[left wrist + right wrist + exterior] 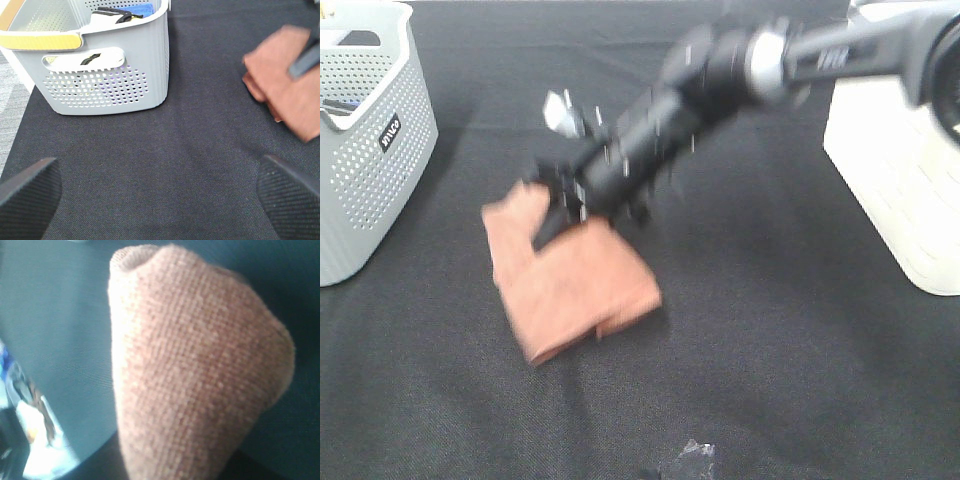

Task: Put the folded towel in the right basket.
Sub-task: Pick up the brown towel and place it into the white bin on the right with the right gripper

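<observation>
The folded towel (570,275) is salmon-pink and lies left of the table's middle, blurred, with one edge drawn upward. My right arm reaches across from the right, and my right gripper (552,205) is shut on the towel's upper edge. In the right wrist view the towel (200,375) fills the frame as a bunched cone and hides the fingers. The right basket (895,190) is white and stands at the right edge. My left gripper (160,192) is open and empty, low over the black cloth; the towel (290,90) lies off to its side.
A grey perforated basket (365,140) with items inside stands at the far left, and it also shows in the left wrist view (100,75). A black cloth (770,330) covers the table. A small pale, shiny patch sits at the front edge.
</observation>
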